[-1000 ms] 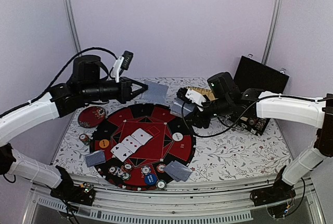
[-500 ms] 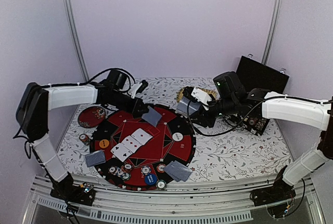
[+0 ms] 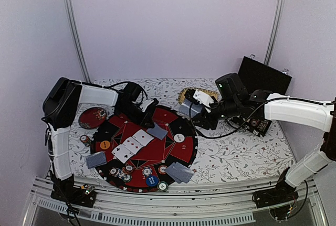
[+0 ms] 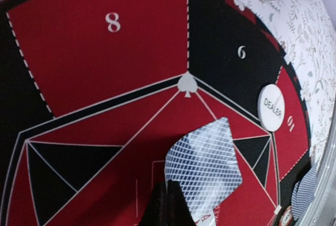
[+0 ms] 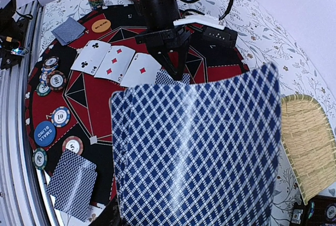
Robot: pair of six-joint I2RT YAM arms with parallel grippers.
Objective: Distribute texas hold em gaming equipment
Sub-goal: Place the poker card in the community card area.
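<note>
A: The left claw?
B: I see it pinched shut on a grey-blue lattice-backed playing card, over the round red-and-black mat.
A: The right claw?
B: Gripping a blue-backed card stack above the table.

White-shelled left arm and right arm, black joints, looping black cables, black left pincer.

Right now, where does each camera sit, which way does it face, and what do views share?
Top external: above and behind the bases, looking down on the mat; both arms show, left gripper and right gripper.
Left wrist: low over the mat, facing the dealer button; its own fingers pinch a card.
Right wrist: beyond the mat's right edge, facing the left gripper; its held deck fills the foreground.
Shared: right wrist and top both show the three face-up cards.
</note>
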